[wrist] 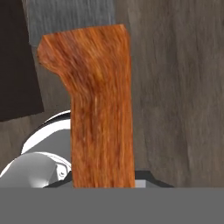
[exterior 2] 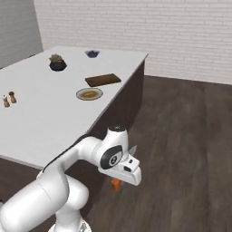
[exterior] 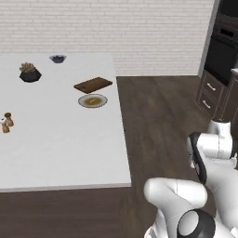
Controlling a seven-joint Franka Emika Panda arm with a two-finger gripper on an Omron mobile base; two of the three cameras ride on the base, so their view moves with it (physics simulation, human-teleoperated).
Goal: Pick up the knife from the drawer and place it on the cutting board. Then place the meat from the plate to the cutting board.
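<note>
My gripper (exterior 2: 126,172) hangs low over the wooden floor beside the counter's dark side, shut on the knife (exterior 2: 117,184). The orange-red handle pokes out below the hand and the grey blade tip rises behind it. In the hand view the knife (wrist: 100,109) stands close up, handle running up the middle with the grey blade at the top. Far off on the white counter lies the dark brown cutting board (exterior: 93,84) (exterior 2: 103,80). Just in front of it sits the plate (exterior: 84,102) (exterior 2: 81,96), holding the orange-yellow meat (exterior: 92,100) (exterior 2: 90,94).
A black plant pot (exterior: 29,73) (exterior 2: 57,64) and a small dark bowl (exterior: 57,58) (exterior 2: 92,53) stand at the counter's far side, two shakers (exterior: 6,122) (exterior 2: 9,99) at its left. Dark cabinets with drawers (exterior: 211,93) line the right wall. Open floor lies between.
</note>
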